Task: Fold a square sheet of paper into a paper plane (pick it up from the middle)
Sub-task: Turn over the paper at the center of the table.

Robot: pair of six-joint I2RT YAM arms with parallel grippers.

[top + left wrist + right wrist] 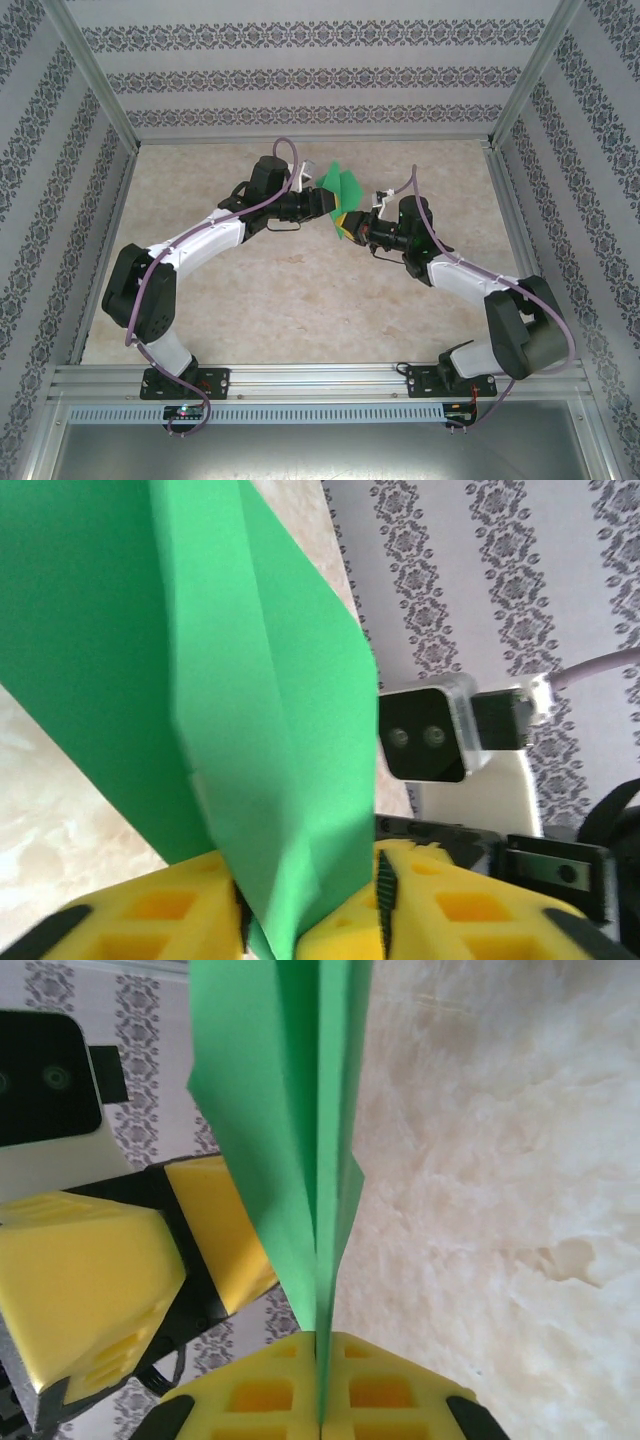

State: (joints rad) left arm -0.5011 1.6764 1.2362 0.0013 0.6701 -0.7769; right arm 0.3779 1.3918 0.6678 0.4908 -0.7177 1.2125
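Right claw on part-hidden paper plane

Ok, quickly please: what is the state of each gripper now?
Left gripper: partly open, green paper standing between its fingers.
Right gripper: shut on the green paper.

Crowded at the far middle of the desk by left gripper and right gripper, nose to nose on the square sheet of paper, right jaws pinched on it, left jaws apart around it. Barred on the flanks by the bent left arm and right arm. Open across the near desk between the elbows, and along the far strip before the patterned back wall. Hemmed in by side walls and metal posts.
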